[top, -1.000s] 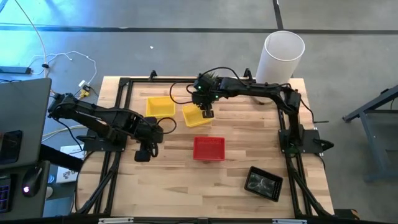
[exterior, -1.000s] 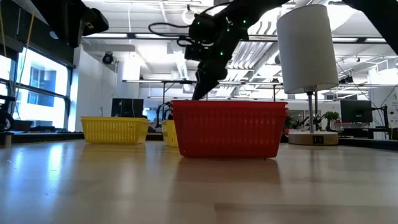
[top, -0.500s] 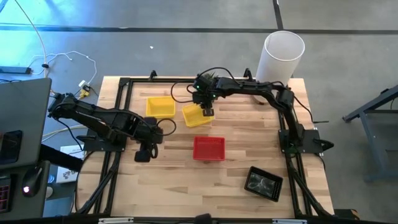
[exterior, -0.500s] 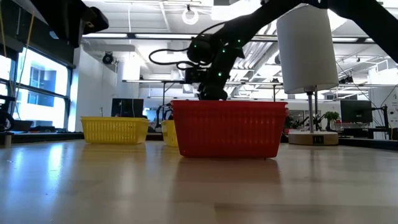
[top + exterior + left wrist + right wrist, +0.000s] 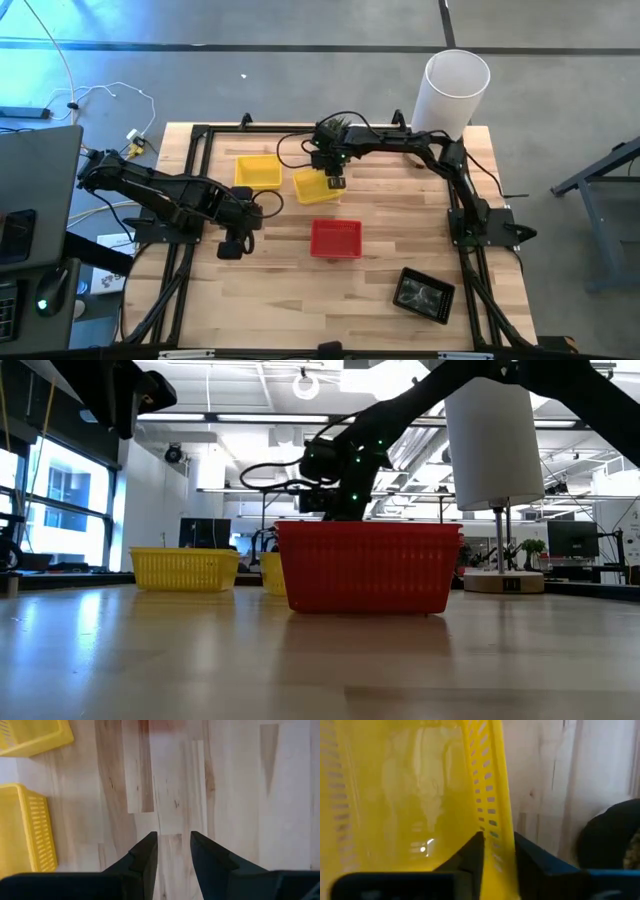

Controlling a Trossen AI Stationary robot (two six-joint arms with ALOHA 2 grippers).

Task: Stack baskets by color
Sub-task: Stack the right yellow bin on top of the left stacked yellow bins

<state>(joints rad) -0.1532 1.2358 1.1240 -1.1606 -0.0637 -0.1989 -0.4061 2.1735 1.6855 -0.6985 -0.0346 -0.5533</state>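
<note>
High view | right gripper [image 5: 336, 182] has come down onto the tilted yellow basket [image 5: 318, 187] by the other yellow basket [image 5: 257, 171], fingers pinching its wall | left gripper [image 5: 231, 248] stays put, a little open, holding nothing | red basket [image 5: 335, 239] unmoved

Overhead camera looks straight down on the table [image 5: 300, 300]; a tabletop-level camera faces the red basket [image 5: 366, 566] closely; both share that basket [image 5: 335, 239]

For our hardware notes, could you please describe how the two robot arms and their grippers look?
Both arms are dark, jointed, with loose black cables looping beside them. The right arm shows small green lights near its wrist. The left gripper and right gripper each have two dark, flat, tapering fingers.
</note>
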